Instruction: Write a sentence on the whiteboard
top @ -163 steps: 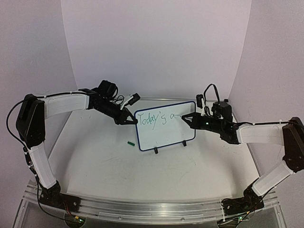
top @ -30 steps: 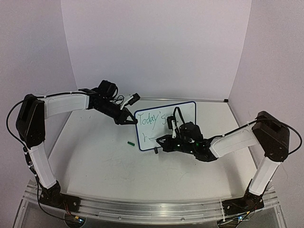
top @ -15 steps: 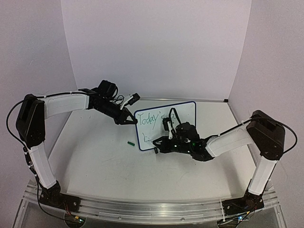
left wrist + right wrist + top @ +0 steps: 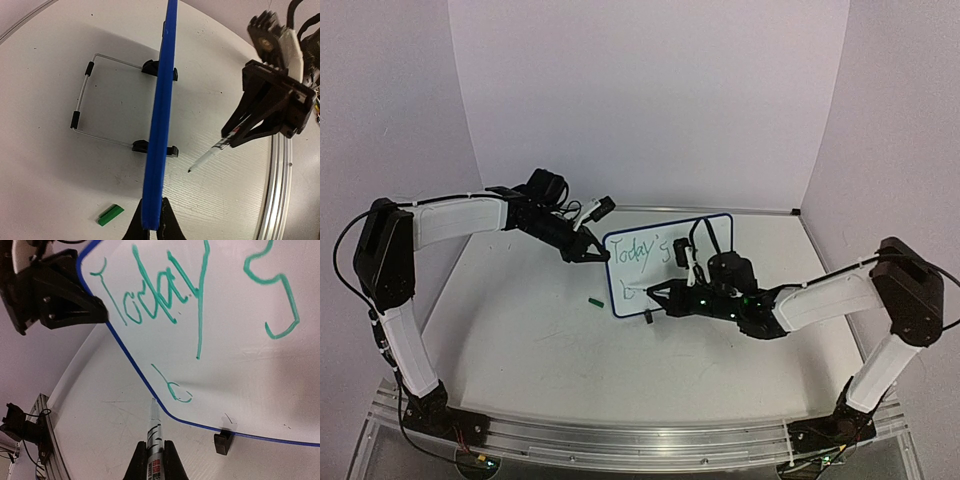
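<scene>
Green sentence is sitting on the upright whiteboard mid-table, showing "Today's" plus a "b" underneath. Right gripper is squeezing a marker, tip just beside the lower-left corner. Left gripper is pinching the board's left edge.

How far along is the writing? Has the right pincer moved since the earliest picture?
Yes: the right pincer went from the whiteboard's upper right to its lower left corner.
</scene>
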Controlling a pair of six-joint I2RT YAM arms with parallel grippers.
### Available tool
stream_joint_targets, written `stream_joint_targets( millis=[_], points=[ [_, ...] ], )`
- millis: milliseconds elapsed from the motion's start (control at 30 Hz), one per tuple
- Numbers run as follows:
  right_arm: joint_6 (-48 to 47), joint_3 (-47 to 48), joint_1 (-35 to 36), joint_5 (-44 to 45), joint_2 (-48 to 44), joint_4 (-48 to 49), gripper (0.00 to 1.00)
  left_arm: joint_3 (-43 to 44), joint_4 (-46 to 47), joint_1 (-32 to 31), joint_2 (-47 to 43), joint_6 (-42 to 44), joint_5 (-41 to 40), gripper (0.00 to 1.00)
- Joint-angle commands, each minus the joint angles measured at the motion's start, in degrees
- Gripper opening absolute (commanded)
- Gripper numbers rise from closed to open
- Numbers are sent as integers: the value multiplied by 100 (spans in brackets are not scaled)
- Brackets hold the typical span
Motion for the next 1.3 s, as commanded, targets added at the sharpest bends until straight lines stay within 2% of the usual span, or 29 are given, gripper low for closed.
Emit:
stream_joint_targets(
  millis=[0,233,567,1267],
  points=[
    [-29,-227,-10,-105,-766,238,0,27,-194,-20,-144,181,-289,0],
    [-429,-230,-43,-115,-1098,-391,0,18,-184,-23,-172,176,-300,0],
    [-548,-36,-304,-519,-651,-419,0,16,-192,-24,-154,173,-295,0],
    [-655,499,-308,28,-145,-401,0,16,-195,-24,-142,170,-297,0]
  ],
)
